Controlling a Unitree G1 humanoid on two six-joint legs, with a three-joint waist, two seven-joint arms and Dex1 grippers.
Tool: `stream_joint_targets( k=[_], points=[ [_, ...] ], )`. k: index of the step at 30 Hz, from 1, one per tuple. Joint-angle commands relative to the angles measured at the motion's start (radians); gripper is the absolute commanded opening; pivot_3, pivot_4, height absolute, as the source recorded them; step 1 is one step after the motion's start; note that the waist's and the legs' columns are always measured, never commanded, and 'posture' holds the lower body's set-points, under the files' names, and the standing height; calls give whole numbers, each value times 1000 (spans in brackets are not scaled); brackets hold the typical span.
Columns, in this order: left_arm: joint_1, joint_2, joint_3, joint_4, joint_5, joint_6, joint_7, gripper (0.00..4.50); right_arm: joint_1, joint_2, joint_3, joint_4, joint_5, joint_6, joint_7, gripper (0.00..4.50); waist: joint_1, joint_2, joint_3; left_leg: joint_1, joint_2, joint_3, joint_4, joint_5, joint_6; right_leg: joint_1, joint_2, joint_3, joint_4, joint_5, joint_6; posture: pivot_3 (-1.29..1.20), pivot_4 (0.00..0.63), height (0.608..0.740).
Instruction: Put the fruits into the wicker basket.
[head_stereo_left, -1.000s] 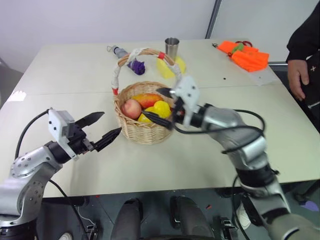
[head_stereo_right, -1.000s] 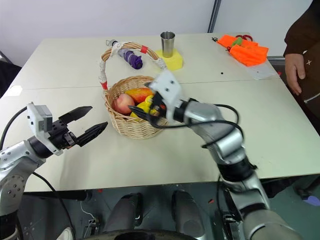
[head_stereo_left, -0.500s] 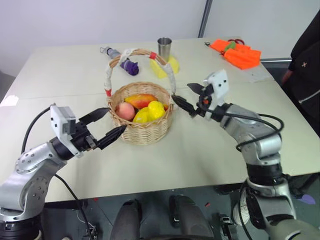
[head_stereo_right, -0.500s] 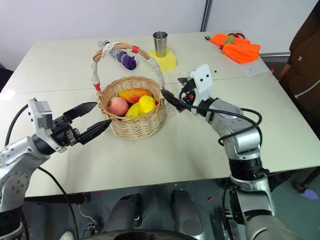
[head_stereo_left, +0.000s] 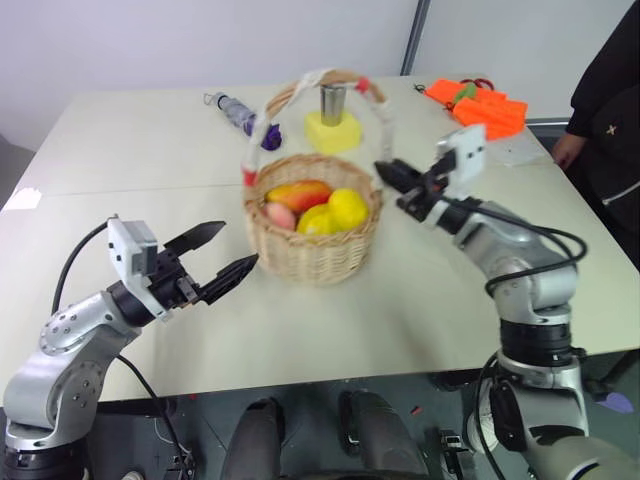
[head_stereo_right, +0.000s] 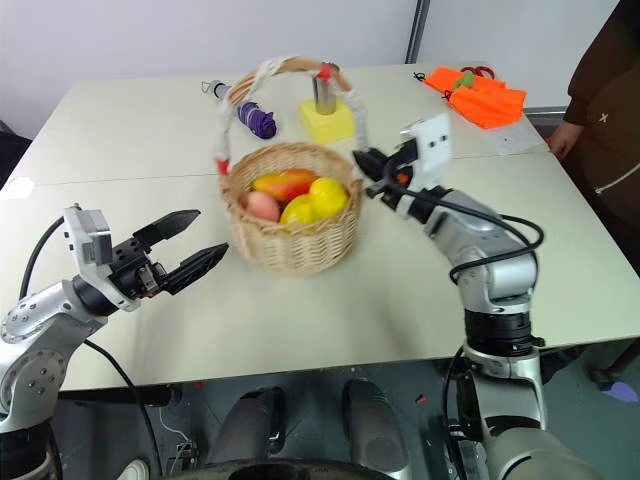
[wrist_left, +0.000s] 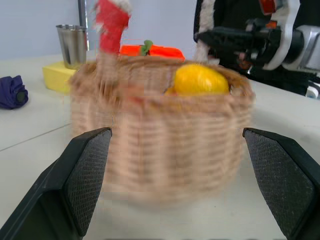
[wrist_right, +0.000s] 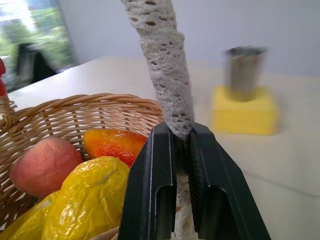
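The wicker basket (head_stereo_left: 315, 252) hangs a little above mid-table with its white, red-banded handle (wrist_right: 160, 50) arching over it. Inside lie a bright-yellow lemon (head_stereo_left: 347, 208), a pinkish peach (head_stereo_left: 281, 215) and an orange-red fruit (head_stereo_left: 298, 193). My right gripper (head_stereo_left: 385, 175) is at the basket's right rim, shut on the foot of the handle, as the right wrist view shows (wrist_right: 175, 135). On the basket's left, a short way off, my left gripper (head_stereo_left: 238, 245) is open and empty, pointing at the basket wall.
Behind the basket a steel cup (head_stereo_left: 333, 103) stands on a pale yellow block (head_stereo_left: 335, 135), with a purple bundle (head_stereo_left: 270, 135) to its left. Orange cloth (head_stereo_left: 490, 105) lies at the far right. A person (head_stereo_left: 610, 90) stands at the table's right edge.
My right gripper left the basket's inside, swung to the right rim and shut on the handle. The basket has shifted a little to the right. The left gripper stayed open.
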Motion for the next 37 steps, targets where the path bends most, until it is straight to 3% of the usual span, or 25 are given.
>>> stream_joint_targets(
  k=[1,8,12,16,25,30,37],
  points=[
    [-26,-1,-20,5,10,-28,-13,4500,-40,-78,-123,110,-101,-95,-130,53,3,0,0,0,0,0,0,0,0,0,0,0,-1,0,0,0,150,740],
    [-60,-13,-58,29,22,-44,-20,4500,-87,-121,-176,338,-192,-224,-248,53,-16,1,1,1,0,1,-1,0,0,0,1,2,0,0,0,0,150,740],
    [-65,-20,-64,40,33,-49,-9,4500,-77,-135,-177,342,-174,-244,-207,1673,-10,1,1,2,1,1,-2,0,1,0,3,2,1,1,3,0,150,740],
    [-45,-30,-52,56,52,-46,19,4500,-12,-177,-176,276,-158,-245,-126,3602,-6,1,1,2,0,1,-1,0,1,0,2,2,1,1,3,0,150,740],
    [58,-31,31,134,174,-110,109,4500,240,-308,-237,169,-45,-215,153,3602,-7,1,0,2,0,2,-1,0,1,1,0,3,0,-1,2,0,150,740],
    [131,-38,60,193,246,-143,151,4500,410,-315,-142,-33,44,-233,381,3602,-11,2,0,3,1,1,-1,0,1,1,1,3,1,-3,5,0,150,740],
    [189,-65,75,222,264,-196,155,4500,408,-255,-44,-103,62,-244,409,3602,-5,0,0,2,0,2,1,0,1,1,0,2,0,-3,4,0,150,740]
  ],
)
